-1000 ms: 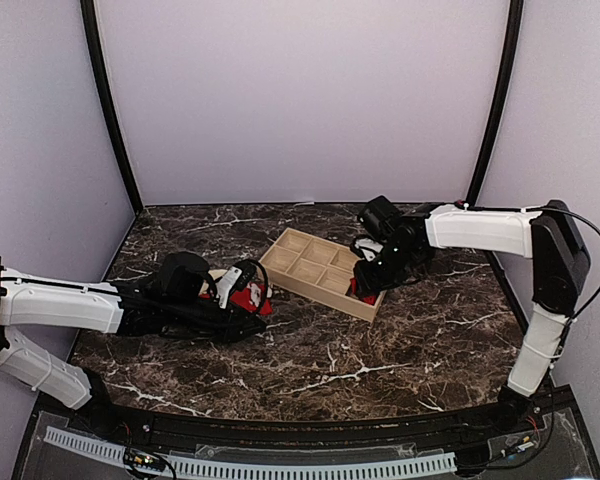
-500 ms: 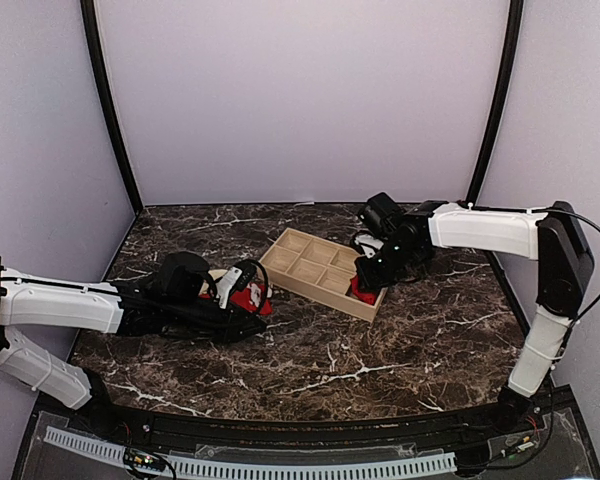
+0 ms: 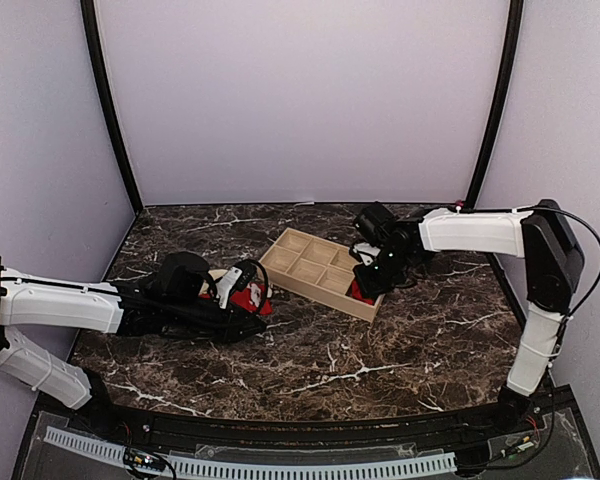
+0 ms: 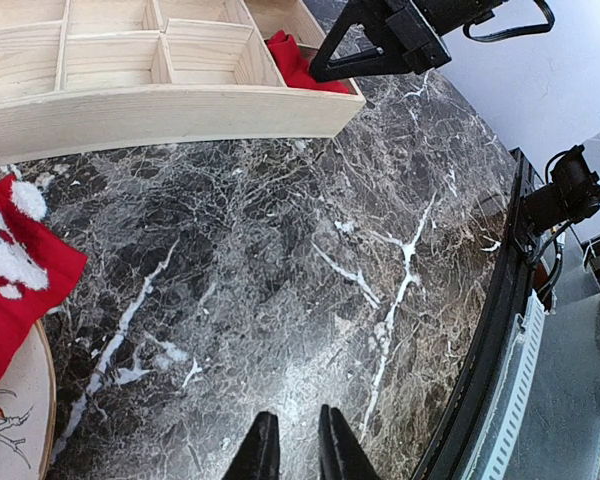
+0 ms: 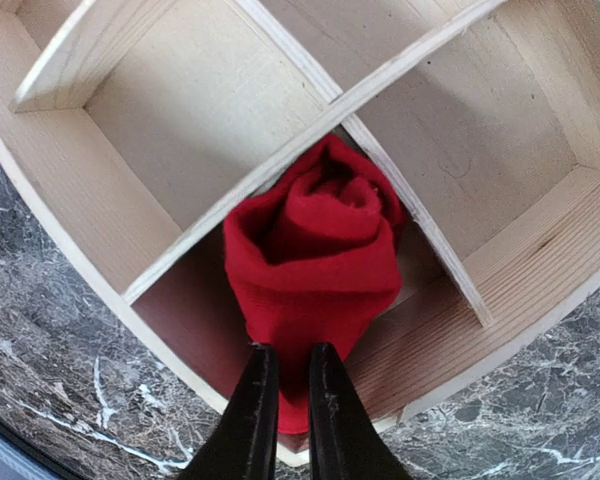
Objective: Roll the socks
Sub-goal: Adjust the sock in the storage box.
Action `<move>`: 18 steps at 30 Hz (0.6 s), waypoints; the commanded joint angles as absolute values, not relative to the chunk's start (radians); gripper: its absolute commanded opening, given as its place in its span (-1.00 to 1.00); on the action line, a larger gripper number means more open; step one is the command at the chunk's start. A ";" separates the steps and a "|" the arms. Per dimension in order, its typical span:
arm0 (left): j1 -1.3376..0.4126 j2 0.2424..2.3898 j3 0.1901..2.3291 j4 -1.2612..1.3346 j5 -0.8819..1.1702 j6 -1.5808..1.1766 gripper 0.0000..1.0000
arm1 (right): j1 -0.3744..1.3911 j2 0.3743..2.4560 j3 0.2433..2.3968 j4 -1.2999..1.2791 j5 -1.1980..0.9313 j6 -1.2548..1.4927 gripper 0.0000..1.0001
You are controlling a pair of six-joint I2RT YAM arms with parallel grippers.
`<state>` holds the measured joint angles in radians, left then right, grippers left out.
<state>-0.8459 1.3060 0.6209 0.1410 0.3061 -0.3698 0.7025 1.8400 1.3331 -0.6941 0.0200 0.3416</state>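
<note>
Roughly half of the job looks done: one red sock (image 5: 315, 250) is already a loosely folded bundle and sits in the corner compartment of the wooden tray (image 4: 160, 110), at the end nearest the right arm. The other sock (image 4: 10, 270), the one with white markings, lies flat and unrolled, partly over the beige plate (image 4: 20, 420) on the desk (image 4: 280, 280), so rolling it is what remains, as I judge it

The right tool (image 5: 282, 400) hangs over the near edge of the bundle with its fingers almost together; whether they pinch a fold of fabric or are merely shut above it, I cannot tell. The left tool (image 4: 298, 455) is closed on nothing, poised over bare marble just beside the flat sock

Compared with a second ago, the right arm's wrist has drawn slightly leftward and in over the tray, while its tool stays at that same corner; the left arm and the flat sock have not shifted
</note>
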 commanded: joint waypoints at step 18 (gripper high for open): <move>-0.841 1.265 0.603 0.149 0.238 -0.382 -0.62 | 0.675 1.902 1.303 -0.637 0.013 0.328 -0.73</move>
